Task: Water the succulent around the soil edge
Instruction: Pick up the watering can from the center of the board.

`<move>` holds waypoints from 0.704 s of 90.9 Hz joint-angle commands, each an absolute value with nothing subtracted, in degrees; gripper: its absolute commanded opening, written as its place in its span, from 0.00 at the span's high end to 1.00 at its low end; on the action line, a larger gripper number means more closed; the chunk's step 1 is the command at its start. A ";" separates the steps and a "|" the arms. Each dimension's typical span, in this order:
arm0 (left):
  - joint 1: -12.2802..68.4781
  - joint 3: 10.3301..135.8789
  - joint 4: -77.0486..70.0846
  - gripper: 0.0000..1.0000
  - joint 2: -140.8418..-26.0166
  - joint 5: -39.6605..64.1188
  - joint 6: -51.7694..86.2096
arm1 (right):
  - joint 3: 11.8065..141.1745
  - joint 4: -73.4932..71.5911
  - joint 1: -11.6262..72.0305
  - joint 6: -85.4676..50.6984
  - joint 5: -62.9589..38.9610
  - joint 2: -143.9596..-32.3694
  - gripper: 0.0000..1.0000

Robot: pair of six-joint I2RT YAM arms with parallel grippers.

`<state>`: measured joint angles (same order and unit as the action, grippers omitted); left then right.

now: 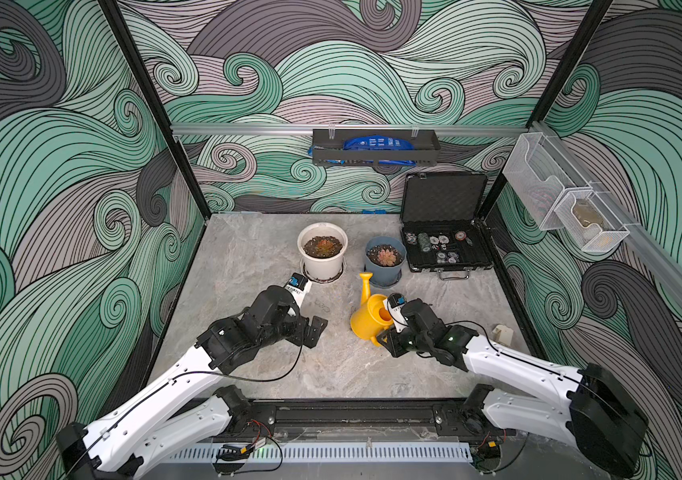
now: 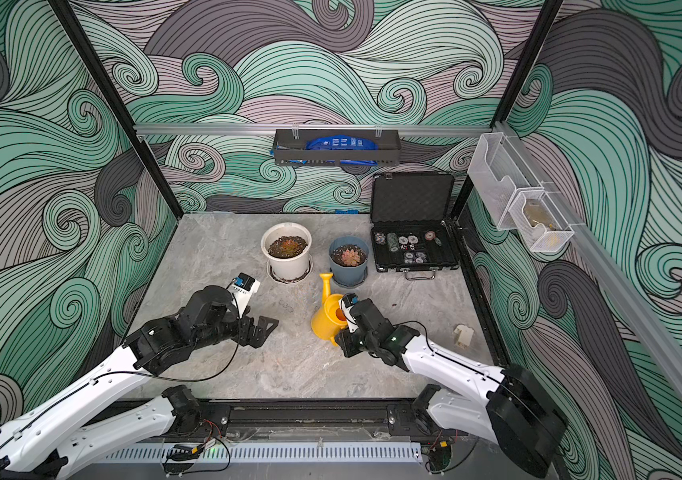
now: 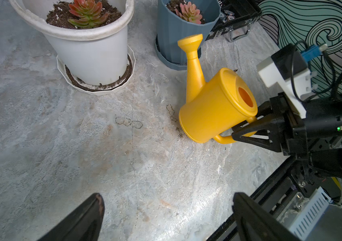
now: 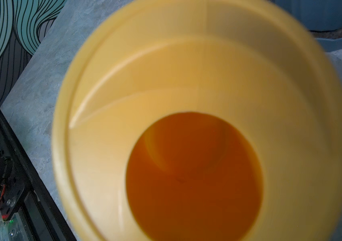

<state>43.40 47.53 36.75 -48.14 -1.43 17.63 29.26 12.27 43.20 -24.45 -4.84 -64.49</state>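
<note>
Left wrist view: finds the right end effector [image 3: 246, 123] clamped on the handle of the yellow watering can [image 3: 211, 106], one finger above the loop and one below. Shows that can held up off the desk [image 3: 40, 135], spout rising toward the blue-grey pot [image 3: 176, 37] and ending just beside it. Puts the succulent [image 3: 86, 14], red-orange with greenish tips, in the middle of the tall white pot [image 3: 90, 56], ringed by the soil edge [image 3: 57, 17] of dark gritty soil inside the white rim. Sets the white pot on a shallow saucer [image 3: 95, 89] scattered with soil crumbs. Frames the left end effector [image 3: 167, 200] with fingers spread wide, holding nothing, over bare desk.

Seen in both top views: white pot toward the rear of the desk, left of the blue-grey pot with its pinkish rosette [image 1: 385, 255]; can in front of the two pots, nearer the blue-grey one; left end effector short of the white pot, not touching it. Farther right, an open black case [image 1: 443, 249] of poker chips.

Right wrist view: filled almost wholly by the can's blurred yellow top and round filler hole.
</note>
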 commanded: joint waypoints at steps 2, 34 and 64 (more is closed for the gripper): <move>42.98 48.84 36.39 0.01 -47.12 -0.79 18.19 | 31.69 14.88 44.03 -24.00 -0.76 -63.29 1.00; 42.98 48.39 34.83 0.01 -44.63 2.32 18.19 | 40.67 26.90 46.29 -28.40 3.66 -63.11 1.00; 42.63 47.78 34.15 0.01 -39.74 -1.36 18.75 | 56.13 43.53 49.68 -29.51 3.55 -70.01 1.00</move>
